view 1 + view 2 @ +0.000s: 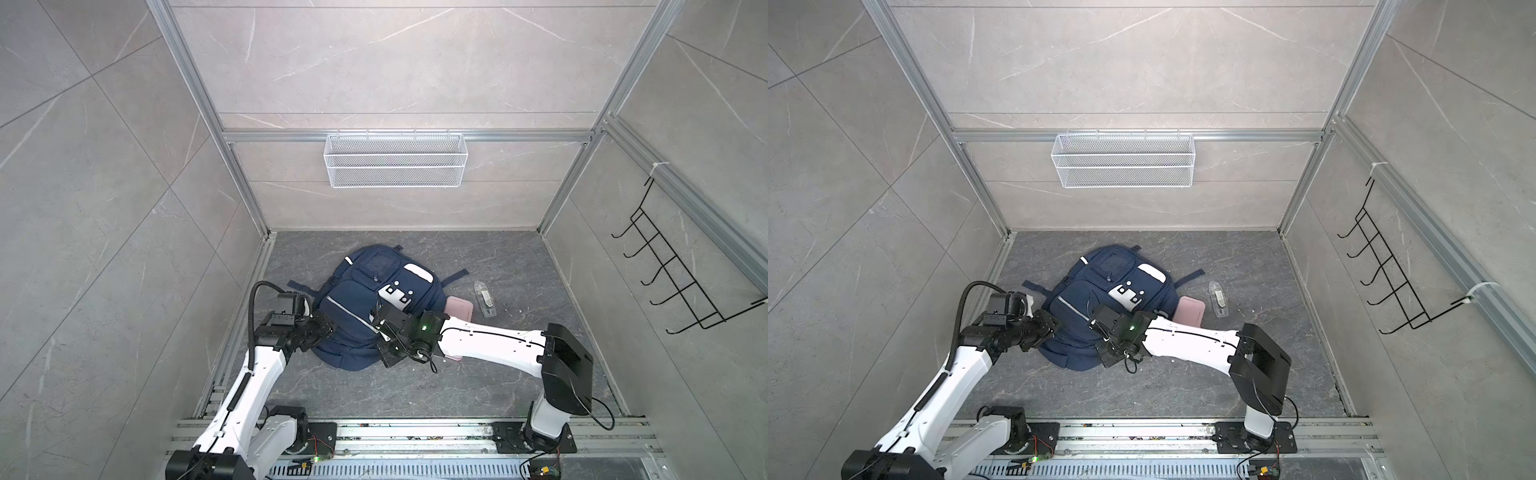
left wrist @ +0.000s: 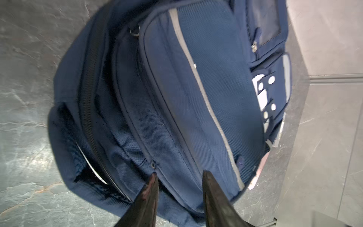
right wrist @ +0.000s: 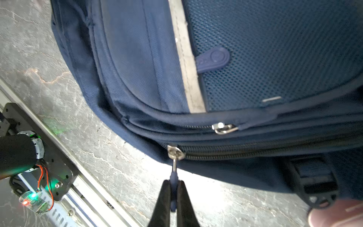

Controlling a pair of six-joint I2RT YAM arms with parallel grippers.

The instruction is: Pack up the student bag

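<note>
The backpack [image 1: 374, 299] lies flat mid-floor, centre of both top views. The right gripper [image 3: 172, 188], nearer, pinches its zip pull [image 3: 173, 176] at lower middle; the zip track [image 3: 255, 152] runs rightward from there. The left gripper [image 2: 179, 174] hangs half-open, empty, over the fabric.

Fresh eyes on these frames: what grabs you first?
The navy student bag lying flat in the middle of the grey floor dominates. The right claw is shut on a zipper pull at the bag's edge, while the left claw hangs open over the front pocket. A pink case lies against the bag's right side in both top views.
</note>
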